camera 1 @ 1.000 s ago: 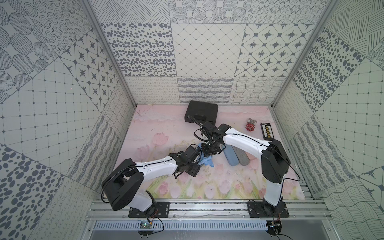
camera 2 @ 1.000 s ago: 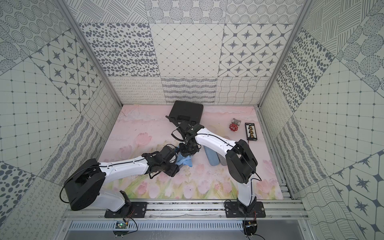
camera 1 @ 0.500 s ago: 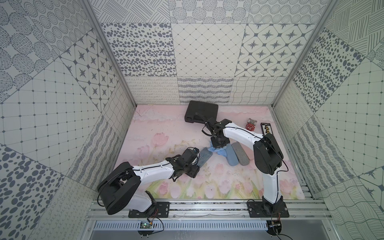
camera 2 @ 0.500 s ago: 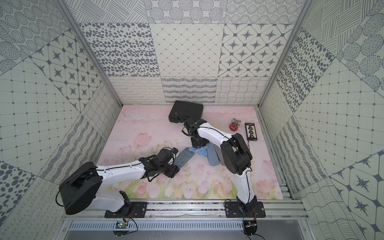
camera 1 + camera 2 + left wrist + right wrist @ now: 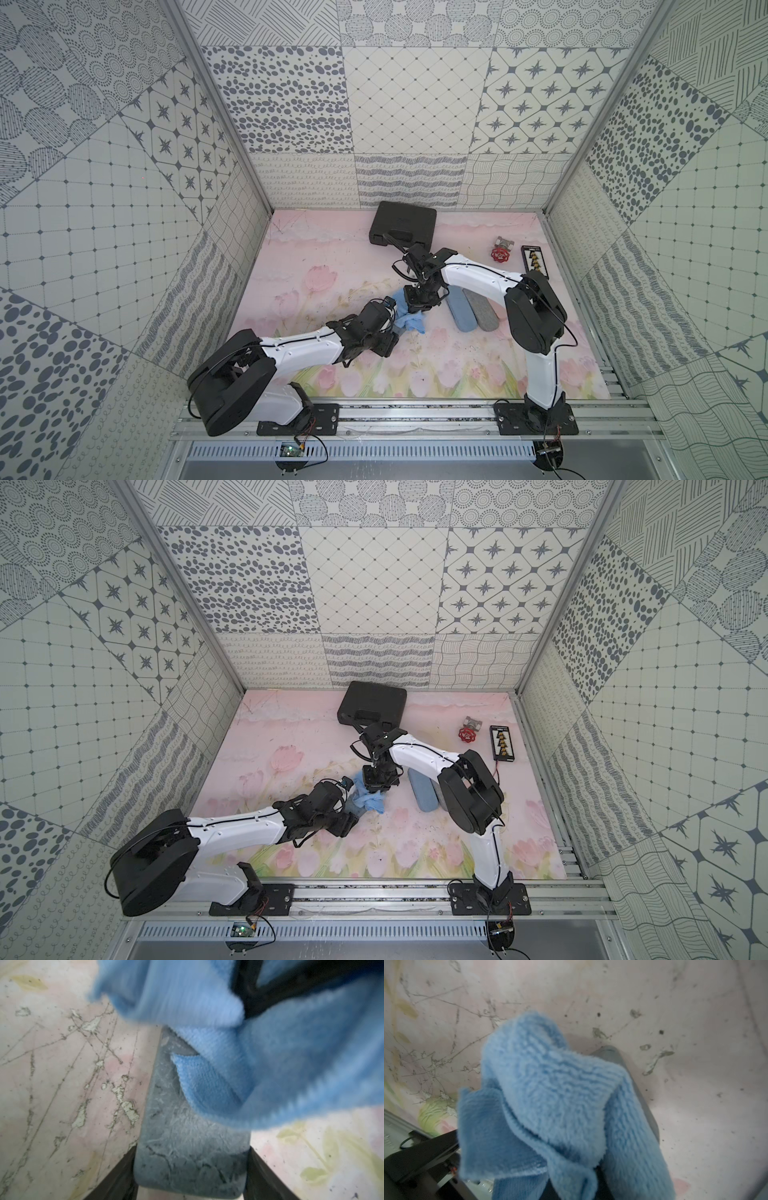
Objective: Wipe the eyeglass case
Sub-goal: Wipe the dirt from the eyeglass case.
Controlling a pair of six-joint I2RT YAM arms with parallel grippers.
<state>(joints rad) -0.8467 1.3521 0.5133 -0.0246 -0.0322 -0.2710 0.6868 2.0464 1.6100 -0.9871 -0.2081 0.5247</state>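
Left wrist view: the left claw (image 5: 191,1169) stands about half open. Its two dark fingers (image 5: 116,1178) press against the long sides of the grey eyeglass case (image 5: 187,1136), which lies shut on the pink flowered table (image 5: 62,1064). A blue cloth (image 5: 280,1064) covers the case's far end, with one corner lying on the scuffed lid.

Right wrist view: the right claw (image 5: 602,1184) is almost buried in the cloth (image 5: 550,1105), and its jaws are closed tight on a bunch of it. The rounded end of the eyeglass case (image 5: 612,1053) pokes out past the cloth.

In both top views the two claws meet near the middle of the table, the right claw (image 5: 415,305) pointing down with the cloth (image 5: 411,323) bunched beneath it. The left claw (image 5: 353,801) reaches in from the side. Only a sliver of the eyeglass case shows there.

Just beside them, under the right forearm, a light blue case (image 5: 461,311) and a pale grey case (image 5: 482,312) lie shut, side by side. A black box (image 5: 372,704) sits shut near the back wall. Towards the right wall are a red valve wheel (image 5: 500,254) and a black strip (image 5: 534,262) carrying a row of yellow pieces. The white print at the strip's end is too small to read.
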